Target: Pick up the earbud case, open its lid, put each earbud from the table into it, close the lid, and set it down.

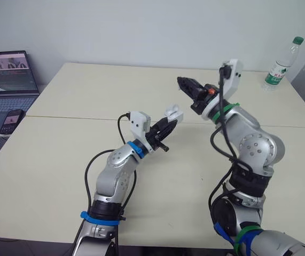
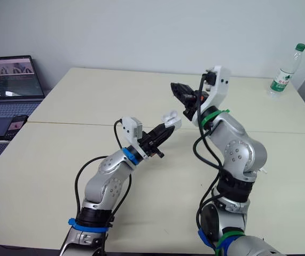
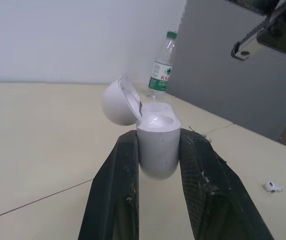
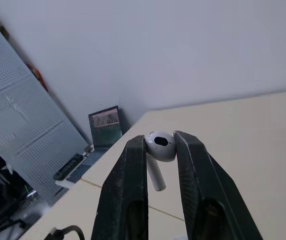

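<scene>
Found earbud case [image 3: 157, 145] held aloft over middle of surface [image 1: 88, 90], lid [image 3: 117, 102] hinged open, lower body pinched in left pincer [image 1: 169, 122]. Noted right pincer [image 4: 160, 142] at case's 1 o'clock, closed on one earbud [image 4: 160, 146], stem free. Spotted second earbud [image 3: 272, 186] lying on surface; bottle [image 1: 283, 63] at far 2 o'clock.

Lighting was bright, even and diffuse across my views. The table [image 1: 77, 90] and the wall [image 4: 208, 50] were lit uniformly. The earbud case [image 3: 157, 145] carried a soft highlight on its top face, and the earbud [image 4: 160, 145] a faint sheen. The laptop screen [image 1: 9, 72] glowed.
</scene>
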